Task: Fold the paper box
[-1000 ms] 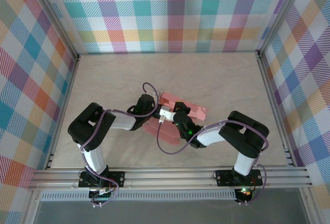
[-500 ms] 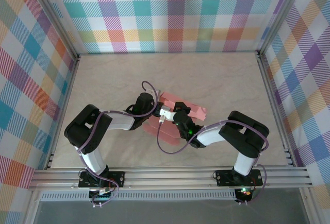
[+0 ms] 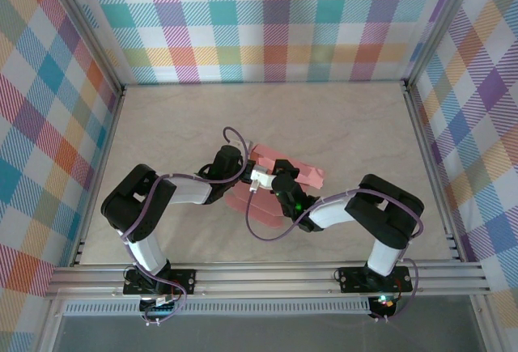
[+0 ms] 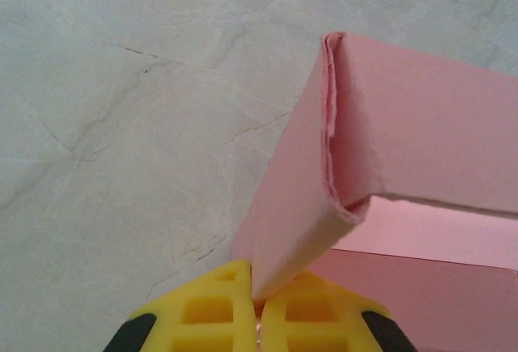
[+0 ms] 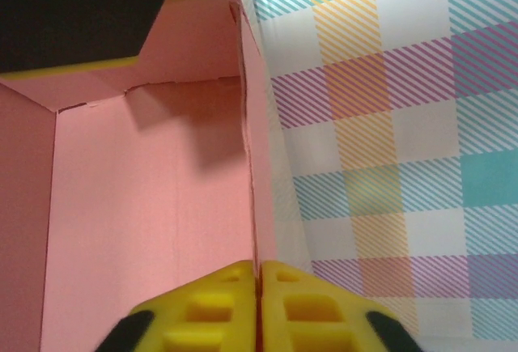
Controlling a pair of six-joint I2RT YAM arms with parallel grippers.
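The paper box [image 3: 308, 176] is salmon-pink card, partly folded, lying on the table between the two arms. In the left wrist view a folded corner of the paper box [image 4: 405, 125] stands up from its flat base. My left gripper [image 4: 257, 291] is shut on the lower end of that wall. In the right wrist view I look into the paper box [image 5: 146, 206], and my right gripper [image 5: 259, 275] is shut on the thin edge of an upright side wall. From above, the left gripper [image 3: 245, 176] and right gripper [image 3: 273, 177] meet over the card and hide its middle.
The pale marbled table [image 3: 340, 125] spreads behind and to both sides of the box. Plaid walls [image 3: 267, 20] close in the back and sides. An aluminium rail [image 3: 267, 277] runs along the near edge. Purple cables [image 3: 263, 231] loop off both arms.
The left gripper's fingers have come together on the card wall. The left arm's elbow has shifted slightly left. The right arm and the box have barely moved.
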